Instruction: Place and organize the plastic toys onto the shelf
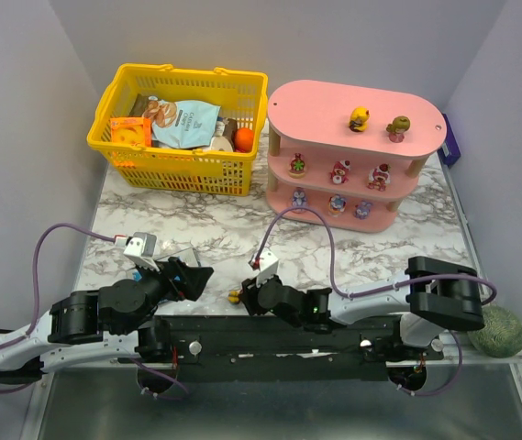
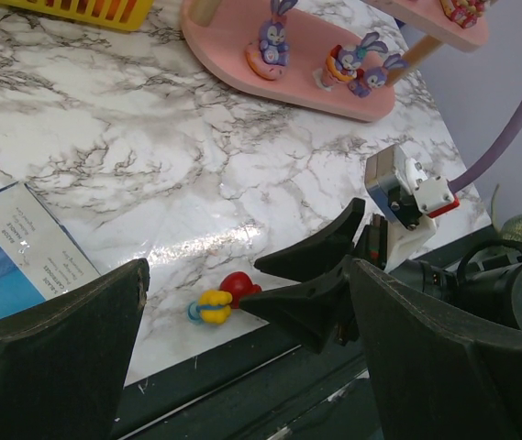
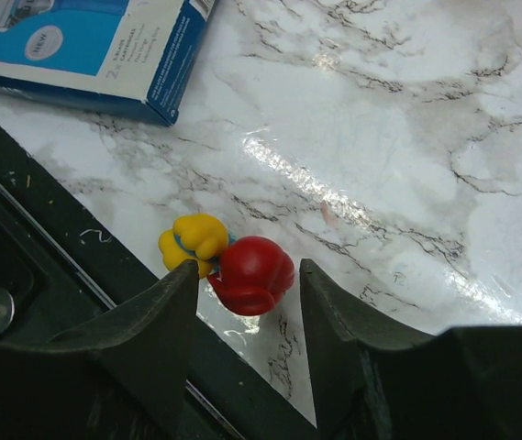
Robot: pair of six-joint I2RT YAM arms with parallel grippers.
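A red and yellow plastic toy (image 3: 247,275) lies on its side on the marble table, at the near black edge. My right gripper (image 3: 249,273) is low over it and open. One finger stands on each side of the red part, with a gap showing on the right. The top view shows the toy (image 1: 234,296) at the right gripper (image 1: 243,295). My left gripper (image 2: 251,367) hangs wide open and holds nothing, left of the toy (image 2: 219,301). The pink shelf (image 1: 316,110) stands at the back right. It holds two toys on top, three in the middle and three purple ones (image 2: 272,41) at the bottom.
A yellow basket (image 1: 178,170) with snack packets stands left of the shelf. A flat blue box (image 3: 86,46) lies on the table by my left gripper. A green round object (image 1: 497,332) sits at the near right corner. A black rail (image 3: 22,275) runs along the near edge.
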